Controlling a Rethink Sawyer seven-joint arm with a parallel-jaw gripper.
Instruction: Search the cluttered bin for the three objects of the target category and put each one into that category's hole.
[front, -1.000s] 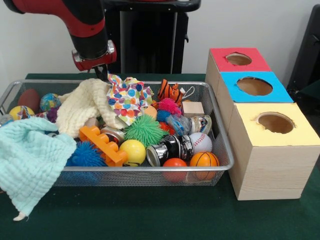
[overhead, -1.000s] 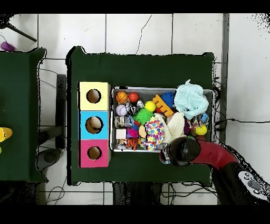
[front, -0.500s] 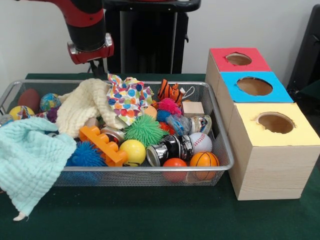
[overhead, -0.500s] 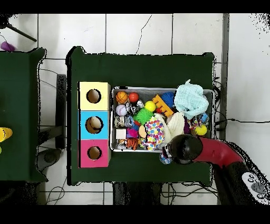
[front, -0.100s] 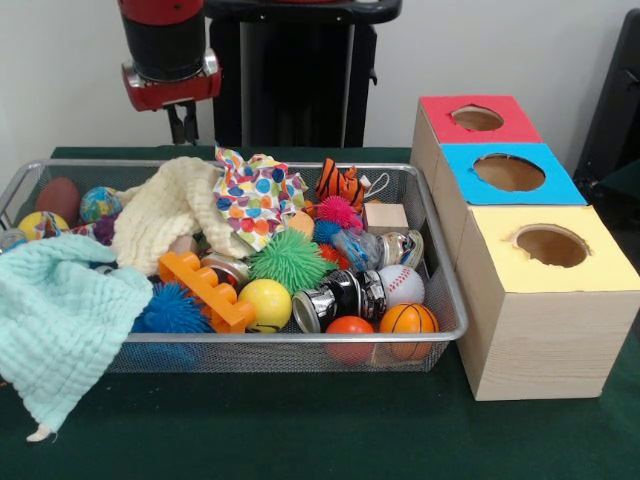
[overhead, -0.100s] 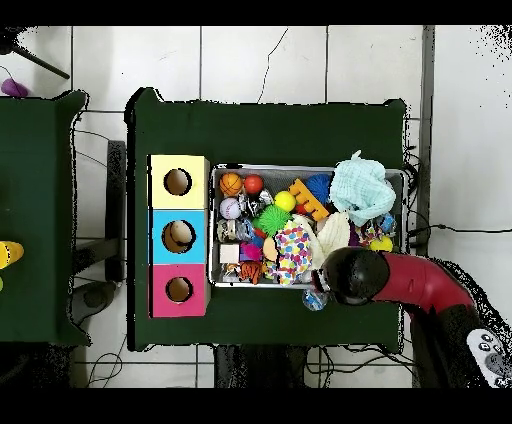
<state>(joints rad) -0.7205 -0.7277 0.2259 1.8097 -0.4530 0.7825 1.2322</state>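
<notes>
table (front, -0.100s: 300, 440): dark green cloth cover, bin and boxes sit on it
bin (front, -0.100s: 300, 352): wire-mesh tray, rectangular, packed full
boxes: three wood-grain cubes in a row beside the bin, round hole in each top; yellow top (front, -0.100s: 590, 262) nearest, blue top (front, -0.100s: 545, 187) in the middle, red top (front, -0.100s: 440, 118) farthest
blue box in overhead view: pale round thing inside the hole (overhead, -0.100s: 179, 236), can't tell what
cloths: mint waffle-knit cloth (front, -0.100s: 60, 320) draped over bin rim; cream knit cloth (front, -0.100s: 165, 210); polka-dot fabric (front, -0.100s: 258, 195)
hard items: orange plastic block (front, -0.100s: 205, 290), shiny metal can (front, -0.100s: 340, 297), small wooden cube (front, -0.100s: 385, 216)
balls: green spiky (front, -0.100s: 290, 260), blue spiky (front, -0.100s: 170, 312), yellow smooth (front, -0.100s: 266, 303), baseball (front, -0.100s: 400, 284), mini basketball (front, -0.100s: 408, 320)
gripper (front, -0.100s: 181, 122): above the bin's far edge, over nothing, empty; fingers' gap can't tell
</notes>
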